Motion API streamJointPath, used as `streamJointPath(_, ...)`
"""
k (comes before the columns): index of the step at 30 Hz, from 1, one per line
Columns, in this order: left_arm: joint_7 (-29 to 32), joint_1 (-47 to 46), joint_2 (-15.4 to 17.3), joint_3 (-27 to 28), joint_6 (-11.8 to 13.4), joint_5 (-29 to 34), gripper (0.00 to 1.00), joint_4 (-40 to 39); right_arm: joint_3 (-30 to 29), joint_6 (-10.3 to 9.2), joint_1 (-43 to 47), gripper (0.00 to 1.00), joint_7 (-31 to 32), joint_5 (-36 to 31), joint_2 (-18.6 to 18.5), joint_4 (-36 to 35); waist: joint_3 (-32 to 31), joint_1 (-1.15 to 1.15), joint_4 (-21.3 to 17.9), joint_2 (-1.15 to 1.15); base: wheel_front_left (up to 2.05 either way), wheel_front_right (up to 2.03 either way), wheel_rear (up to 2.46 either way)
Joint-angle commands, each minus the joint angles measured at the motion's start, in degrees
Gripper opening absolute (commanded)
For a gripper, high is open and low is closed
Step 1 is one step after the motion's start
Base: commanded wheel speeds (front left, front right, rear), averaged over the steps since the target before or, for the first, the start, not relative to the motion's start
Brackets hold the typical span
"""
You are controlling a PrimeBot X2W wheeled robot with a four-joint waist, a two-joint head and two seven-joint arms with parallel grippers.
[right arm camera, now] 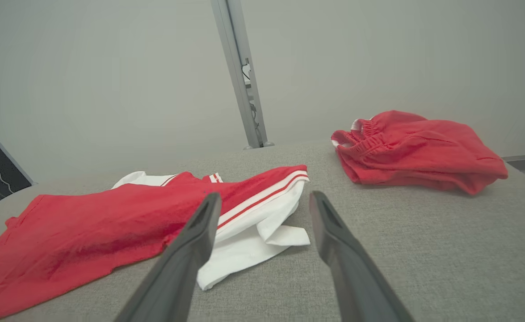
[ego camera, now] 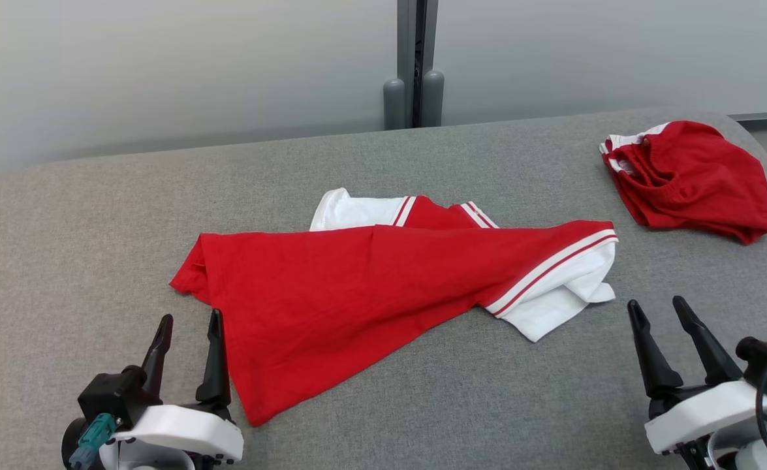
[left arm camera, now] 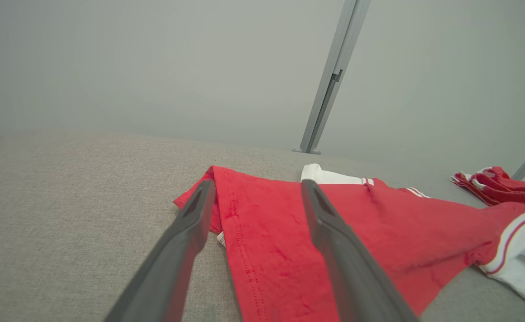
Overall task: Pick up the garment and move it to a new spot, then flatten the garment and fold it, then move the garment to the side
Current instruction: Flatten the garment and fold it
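**Me:** My fingers (ego camera: 214, 359) are spread apart on both sides, released and free.

**Asker:** Where do they sit?

**Me:** My left gripper (ego camera: 190, 318) is at the near left of the grey table (ego camera: 63, 228), tips pointing away from me. Its inner finger is just beside the near left edge of the shirt (ego camera: 357, 287). It does not touch the cloth. In my left wrist view the stitched hem (left arm camera: 244, 264) runs between my two fingers. My right gripper (ego camera: 655, 302) is at the near right, apart from the shirt.

**Asker:** And the shirt itself?

**Me:** It lies in the middle of the table, red with white sleeves trimmed in stripes. It is not flat, because the body is folded over on a slant. One white sleeve (ego camera: 553, 307) is bunched at its right end, nearest my right gripper. The second sleeve (ego camera: 350, 212) peeks out along the far edge. The lowest red corner points toward me, close to my left gripper.

**Asker:** What else is there?

**Me:** A crumpled pair of red shorts (ego camera: 690, 176) lies at the far right, well apart from the shirt. Beyond the far edge of the table stands a pale wall (ego camera: 161, 65) with a grey post (ego camera: 412, 59).
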Motion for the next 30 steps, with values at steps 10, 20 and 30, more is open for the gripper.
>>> streamJointPath(10, -0.12, -2.95, -0.14, -0.54, -0.67, -0.05, 1.00, 0.92, 7.18, 0.04, -8.57, 1.00, 7.69, 2.82, -5.18, 10.96, 2.25, 0.00, 1.74, 0.00, 0.00, 0.00, 0.00)
streamJointPath(20, -0.12, -4.46, -0.26, -0.83, -1.03, 0.25, 1.00, 1.24, 16.69, 0.02, -16.08, 1.00, 8.66, 4.42, -10.54, 19.42, 3.84, 0.00, 4.38, 0.00, 0.00, 0.00, 0.00)
streamJointPath(30, -0.12, -6.02, -0.63, -1.07, -1.14, 0.42, 1.00, 1.22, 28.19, 0.03, -23.16, 1.00, 6.36, 7.19, -13.90, 26.91, 5.81, 0.00, 6.99, 0.00, 0.00, 0.00, 0.00)
